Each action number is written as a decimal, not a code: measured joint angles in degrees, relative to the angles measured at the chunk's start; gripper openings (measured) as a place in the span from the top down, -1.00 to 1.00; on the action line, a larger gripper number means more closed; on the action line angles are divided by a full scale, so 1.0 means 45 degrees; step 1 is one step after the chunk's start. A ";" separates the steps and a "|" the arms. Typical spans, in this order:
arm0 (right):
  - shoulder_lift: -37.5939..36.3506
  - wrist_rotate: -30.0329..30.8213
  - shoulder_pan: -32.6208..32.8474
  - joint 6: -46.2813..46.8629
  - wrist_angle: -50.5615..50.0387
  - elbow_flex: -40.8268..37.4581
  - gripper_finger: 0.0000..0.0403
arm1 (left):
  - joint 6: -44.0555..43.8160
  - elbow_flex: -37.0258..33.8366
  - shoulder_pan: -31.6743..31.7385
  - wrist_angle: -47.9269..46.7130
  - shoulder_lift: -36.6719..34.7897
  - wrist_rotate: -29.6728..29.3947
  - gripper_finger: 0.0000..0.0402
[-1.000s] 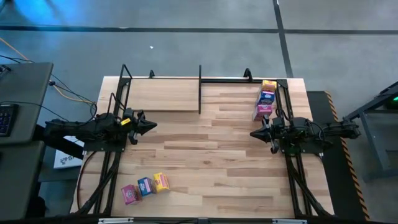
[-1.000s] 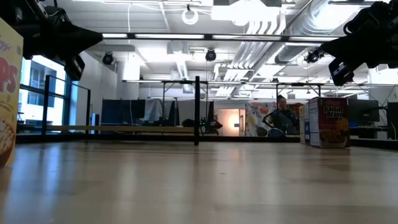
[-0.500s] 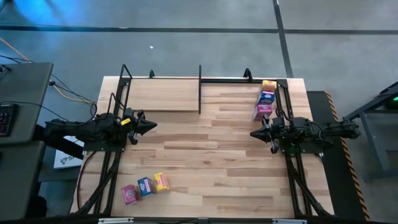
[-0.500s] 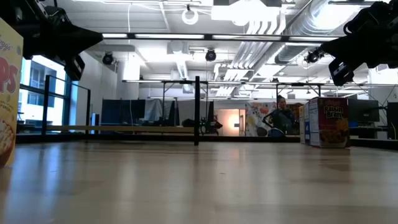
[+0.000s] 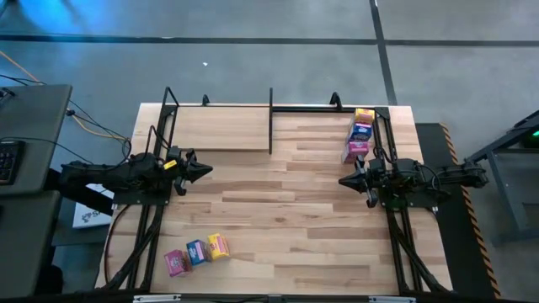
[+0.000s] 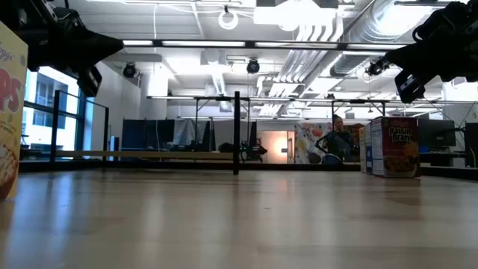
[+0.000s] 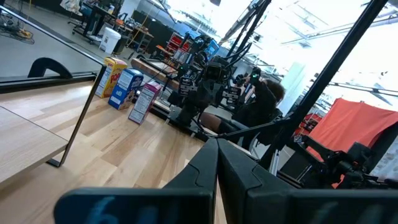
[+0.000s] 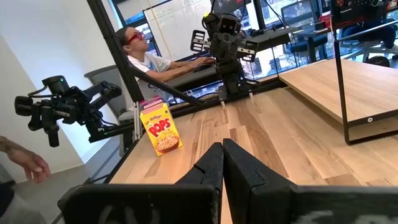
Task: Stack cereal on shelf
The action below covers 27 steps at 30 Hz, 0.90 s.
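Observation:
Three cereal boxes stand in a row near the table's far right corner: yellow (image 5: 364,114), blue (image 5: 362,130), pink (image 5: 356,150). They also show in the left wrist view: yellow (image 7: 111,76), blue (image 7: 127,87), pink (image 7: 144,101). Three more stand at the near left: pink (image 5: 175,262), blue (image 5: 197,252), yellow (image 5: 218,245). The shelf (image 5: 221,128), a pale board with black posts, sits at the far left of the table. My left gripper (image 5: 202,171) (image 7: 217,168) is shut and hovers at the table's left side. My right gripper (image 5: 344,180) (image 8: 222,162) is shut and hovers at the right side. Neither gripper touches anything.
Black frame rods run along both table sides under the arms. A black upright post (image 5: 270,122) marks the shelf's right end. Bare striped-plank tabletop (image 5: 278,210) lies between the grippers. A person (image 8: 143,56) sits beyond the table's left side, and a hand (image 8: 25,162) shows there too.

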 joint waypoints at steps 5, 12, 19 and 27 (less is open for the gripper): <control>0.0000 0.0005 -0.0001 0.0031 0.0034 0.0000 1.00 | 0.0000 0.0000 0.0000 0.0000 0.0000 0.0000 1.00; 0.0142 0.3902 0.0003 0.0914 0.5528 0.0000 1.00 | 0.0000 0.0000 -0.0005 0.0000 0.0000 0.0000 1.00; 0.1811 0.8016 -0.0116 0.0902 1.0032 0.0526 1.00 | 0.0000 0.0000 0.0000 0.0000 0.0000 0.0000 1.00; 0.5852 0.7838 -0.1056 0.1631 0.9643 0.3551 1.00 | 0.0000 0.0000 0.0000 0.0000 0.0000 0.0005 1.00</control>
